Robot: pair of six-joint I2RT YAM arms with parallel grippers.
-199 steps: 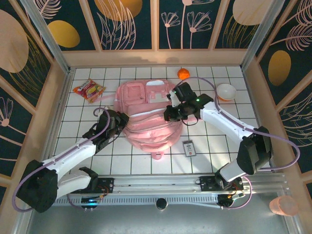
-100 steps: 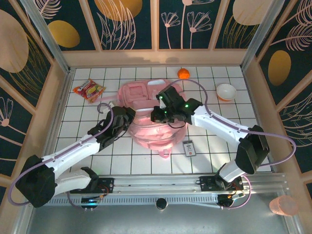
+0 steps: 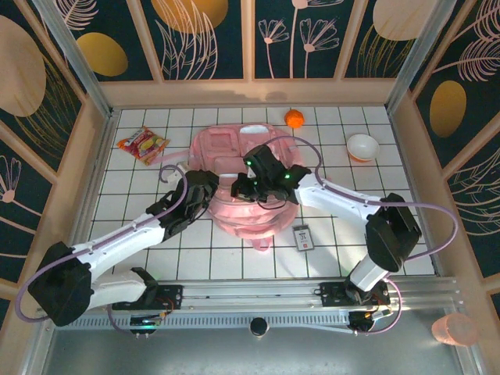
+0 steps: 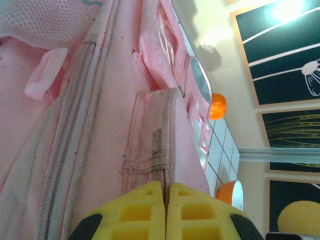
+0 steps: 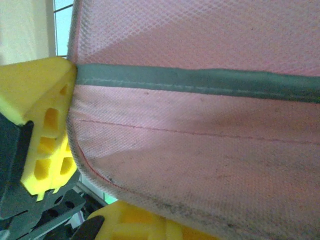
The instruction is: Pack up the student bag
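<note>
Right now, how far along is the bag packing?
Done: nothing looks packed; the snack packet, orange ball, bowl and card lie on the table outside the bag. In hand: the left gripper and right gripper are both shut on bag fabric. Left: likely opening it and loading those four things.

Student bag [image 4: 100,125] edges (wrist views) cut off.

2 white arms [image 3: 117,242], black joints, lilac cables [image 3: 454,232], yellow-fingered hands [image 4: 165,192].
</note>
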